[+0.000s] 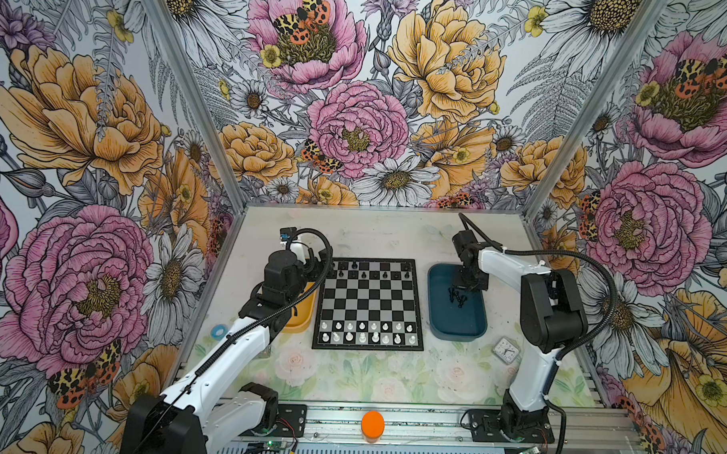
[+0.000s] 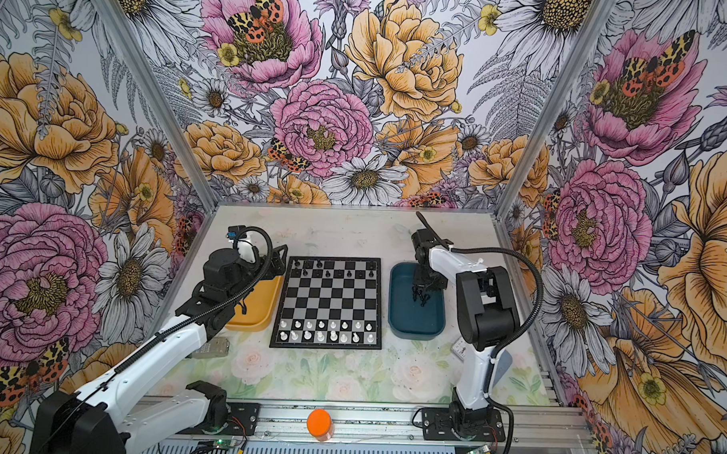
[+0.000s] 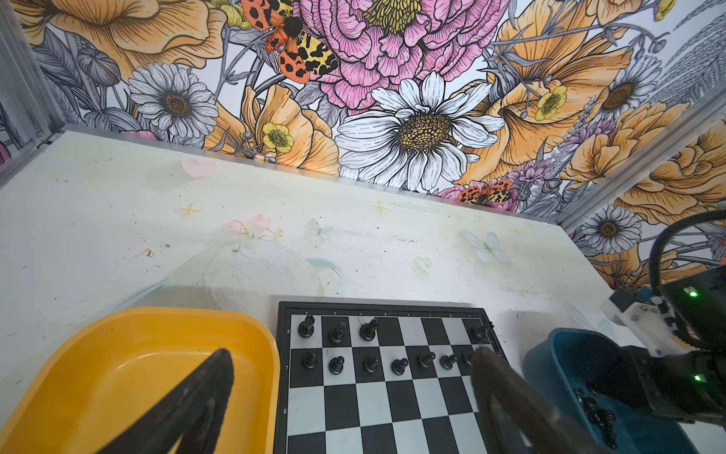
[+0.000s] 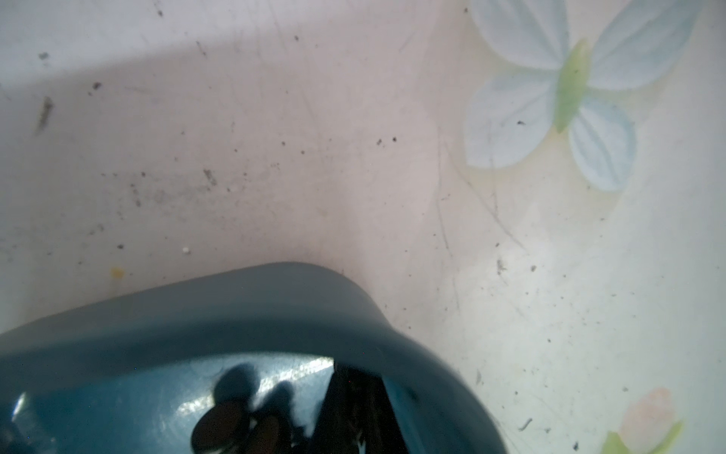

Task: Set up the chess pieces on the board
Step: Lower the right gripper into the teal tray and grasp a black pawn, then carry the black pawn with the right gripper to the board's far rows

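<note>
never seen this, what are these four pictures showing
Two robot arms with two-fingered grippers, at a table. Two pictures look from overhead; two come from wrist cameras. The board lies between a yellow tray and a blue tray. White pieces fill its near rows; black chess pieces stand on the far rows, more in the blue tray. The left gripper is open by the board's far corner. The right gripper is shut inside the blue tray; whether it holds a piece is unclear.

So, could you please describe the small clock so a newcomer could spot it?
Find the chessboard mid-table; the dark blue tray lies to its right. Beside that tray's near right corner stands the clock, the only pale dial with hands there.
</note>
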### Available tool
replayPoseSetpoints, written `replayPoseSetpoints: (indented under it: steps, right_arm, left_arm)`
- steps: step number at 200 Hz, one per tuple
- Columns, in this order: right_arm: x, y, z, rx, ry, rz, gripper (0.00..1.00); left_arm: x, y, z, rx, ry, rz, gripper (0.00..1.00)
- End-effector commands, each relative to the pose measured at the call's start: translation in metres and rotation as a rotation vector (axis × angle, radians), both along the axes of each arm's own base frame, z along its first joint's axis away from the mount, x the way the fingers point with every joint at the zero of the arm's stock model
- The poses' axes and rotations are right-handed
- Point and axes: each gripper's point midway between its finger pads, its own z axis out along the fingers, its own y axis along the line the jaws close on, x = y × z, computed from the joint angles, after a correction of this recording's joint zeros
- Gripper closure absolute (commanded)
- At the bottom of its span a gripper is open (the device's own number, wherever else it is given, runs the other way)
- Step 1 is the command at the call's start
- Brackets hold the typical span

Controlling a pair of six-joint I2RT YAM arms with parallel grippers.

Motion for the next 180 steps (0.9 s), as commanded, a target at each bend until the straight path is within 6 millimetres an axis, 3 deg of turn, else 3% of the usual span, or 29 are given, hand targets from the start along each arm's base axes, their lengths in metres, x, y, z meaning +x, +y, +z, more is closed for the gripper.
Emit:
replayPoseSetpoints:
  steps: [1,41,75,127,158,180]
  right_arm:
    - [0.01,0.005,0.021,0.03,-0.064,0.012,1.0]
    - [0.013,0.022,0.048,0.052,-0.117,0.055,1.0]
    - [0.022,0.046,0.083,0.065,-0.181,0.107,1.0]
    - [0.045,0.117,0.124,0.131,-0.264,0.25,1.0]
    - [0.059,0.163,0.132,0.184,-0.29,0.332,1.0]
    - [0.064,0.193,0.126,0.218,-0.275,0.387,1.0]
  left_arm:
    - [0.002,0.0,0.002,0.001,-0.004,-0.008,0.05]
    - [0.002,0.0,0.001,0.003,-0.004,-0.01,0.05]
    - [0.001,0.002,0.002,0.005,-0.008,-0.003,0.04]
    - [-0.001,0.003,0.003,0.003,-0.011,-0.001,0.04]
    - [-0.003,0.006,0.004,0.01,-0.018,0.008,0.04]
    - [-0.005,0.007,0.004,0.01,-0.021,0.01,0.04]
